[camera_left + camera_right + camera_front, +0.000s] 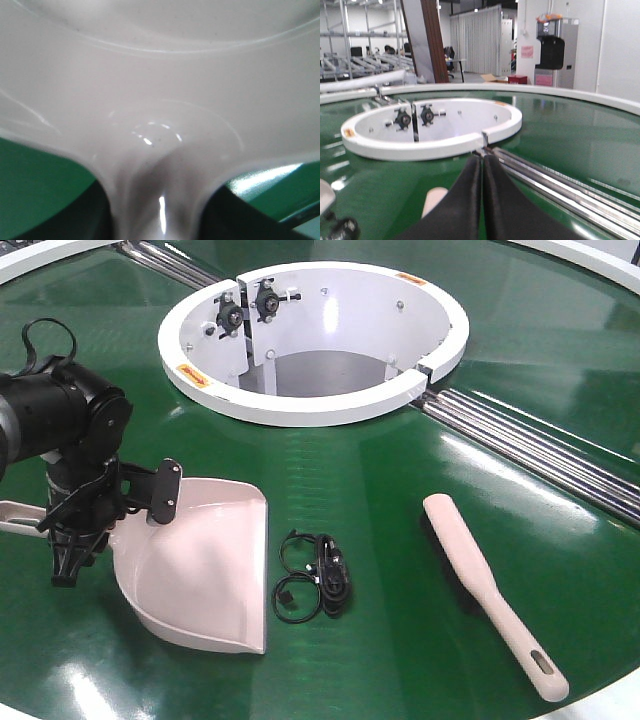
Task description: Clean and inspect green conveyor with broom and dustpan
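Dustpan (pixel 160 75) handle sits clamped in our left gripper (pixel 72 545); right gripper (pixel 482 200) pinched empty. We recommend lip flat on conveyor (pixel 400 460).

We find the green conveyor (pixel 380 470) bearing a white ring hub (pixel 300 405); silver roller strips (pixel 530 445) run outward from it; on the belt lie the dustpan (pixel 215 570), a black cable bundle (pixel 322 575) just beside it, and the broom (pixel 480 580) well apart.
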